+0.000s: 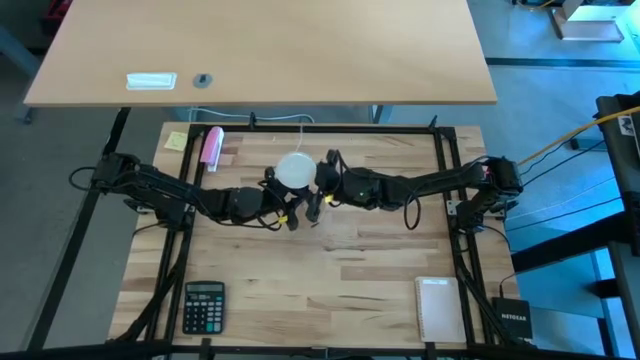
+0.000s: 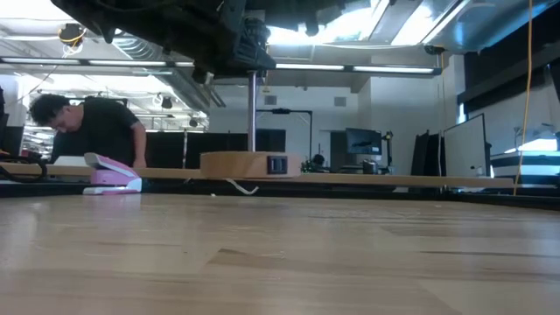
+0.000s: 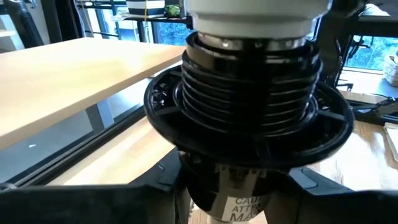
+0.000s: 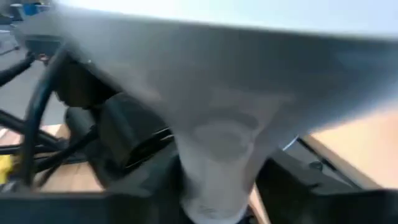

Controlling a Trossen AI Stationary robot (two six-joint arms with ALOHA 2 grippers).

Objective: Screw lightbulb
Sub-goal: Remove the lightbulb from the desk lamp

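The white lightbulb stands upright on the lamp's black ribbed socket, its base at the socket's mouth. The lamp's wooden disc base hangs above the table, and a thin pole rises from it. My left gripper comes in from the left and is shut on the socket below the bulb. My right gripper comes in from the right and is closing on the bulb. The bulb's globe hides both sets of fingertips in the high view. My left gripper pinches the socket's smooth lower barrel, below the ribs and the flange, between its two fingers. The fingers come level from the table's left side. The socket stays upright on its pole. My right gripper has the bulb's narrow tapering neck, under the globe, between its two fingers. The fingers come about level from the table's right side. The bulb stands upright with its globe above the fingers.
A pink stapler and a yellow note lie at the far left. A calculator lies near left and a white pad near right. The lamp's cord runs off the far edge. A person sits beyond the table.
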